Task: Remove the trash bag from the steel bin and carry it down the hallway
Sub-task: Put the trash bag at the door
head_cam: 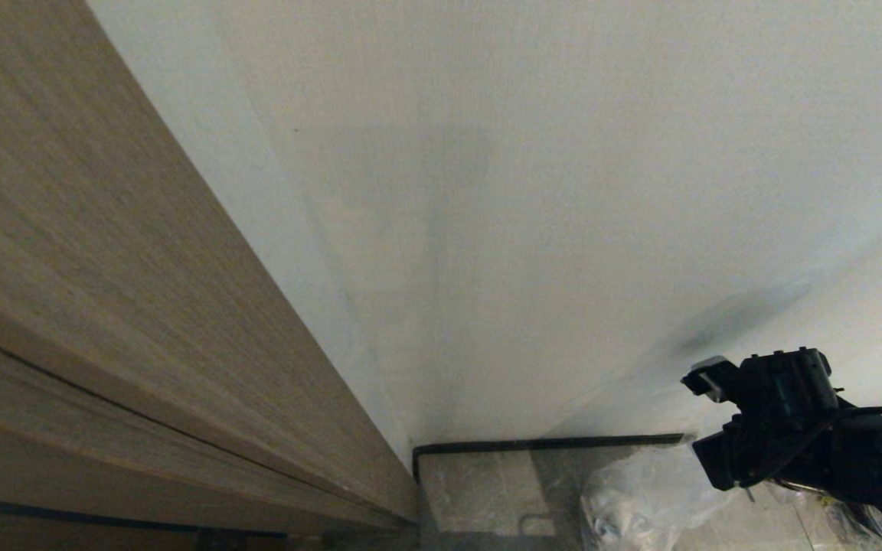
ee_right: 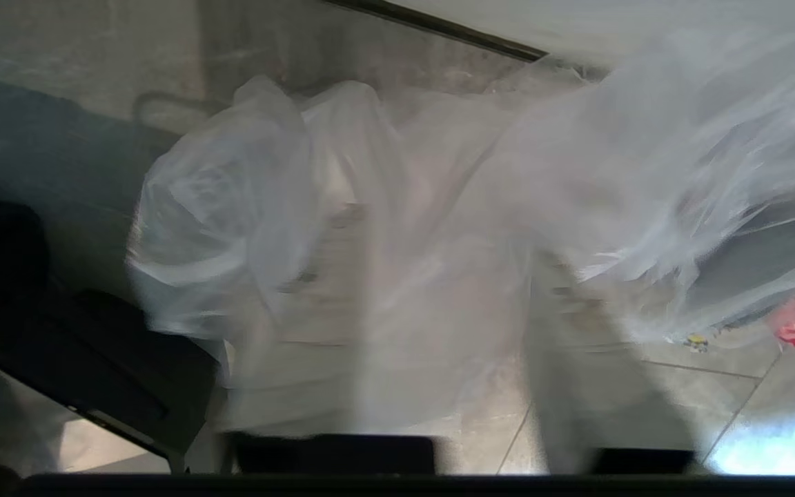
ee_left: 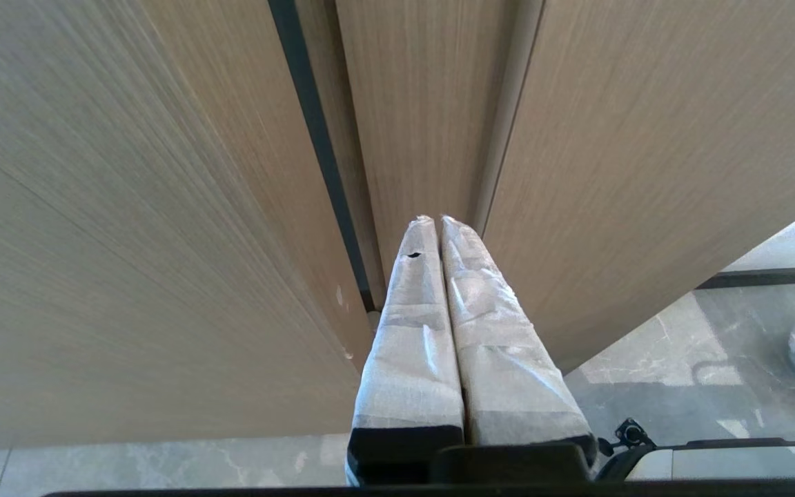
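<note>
No legible text, label, brand, number or sign appears in any view, whether on the trash bag before the right gripper or on the wood panels.

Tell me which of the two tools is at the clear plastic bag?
The right tool: the clear crinkly trash bag billows over its spread fingers. The left tool, shut, faces wooden panels.
</note>
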Robot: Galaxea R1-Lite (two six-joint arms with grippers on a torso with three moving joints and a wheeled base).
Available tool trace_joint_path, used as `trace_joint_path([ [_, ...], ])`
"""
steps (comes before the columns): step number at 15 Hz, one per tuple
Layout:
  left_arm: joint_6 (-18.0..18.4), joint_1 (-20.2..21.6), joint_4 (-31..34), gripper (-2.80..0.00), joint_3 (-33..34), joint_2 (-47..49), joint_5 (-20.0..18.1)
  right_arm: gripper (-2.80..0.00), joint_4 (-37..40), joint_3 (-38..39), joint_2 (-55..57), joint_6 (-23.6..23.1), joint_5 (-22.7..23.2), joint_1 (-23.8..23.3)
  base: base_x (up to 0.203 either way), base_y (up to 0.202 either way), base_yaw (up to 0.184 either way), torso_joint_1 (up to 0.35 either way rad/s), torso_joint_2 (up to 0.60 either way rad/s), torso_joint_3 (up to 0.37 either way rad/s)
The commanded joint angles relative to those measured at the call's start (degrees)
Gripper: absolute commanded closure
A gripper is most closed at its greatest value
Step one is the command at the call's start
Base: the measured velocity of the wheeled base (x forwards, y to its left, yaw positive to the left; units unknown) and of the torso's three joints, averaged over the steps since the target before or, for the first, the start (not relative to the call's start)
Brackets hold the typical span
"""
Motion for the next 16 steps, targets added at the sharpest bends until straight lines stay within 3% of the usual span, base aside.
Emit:
trace_joint_path([
  [1,0.0,0.0,0.0,0.00,0.0,0.0,0.0,-2.80,-0.1,0.3,-1.5,0.0,0.2,0.0,0.000,0.000,0.000,0.000,0.00,0.000],
  [11,0.0,0.0,0.0,0.00,0.0,0.0,0.0,-2.80,11.1,1.7,-23.9,1.1,0.0,-0.7,0.000,0.000,0.000,0.000,0.00,0.000],
  [15,0.0,0.0,0.0,0.00,0.0,0.0,0.0,-2.80,19.6,2.4,-37.2,5.6,-0.2,-0.9,0.000,0.000,0.000,0.000,0.00,0.000],
  [16,0.0,0.0,0.0,0.00,0.0,0.0,0.0,0.00,21.9,3.0,-41.0,7.1,-0.2,-0.9,0.000,0.000,0.000,0.000,0.00,0.000],
])
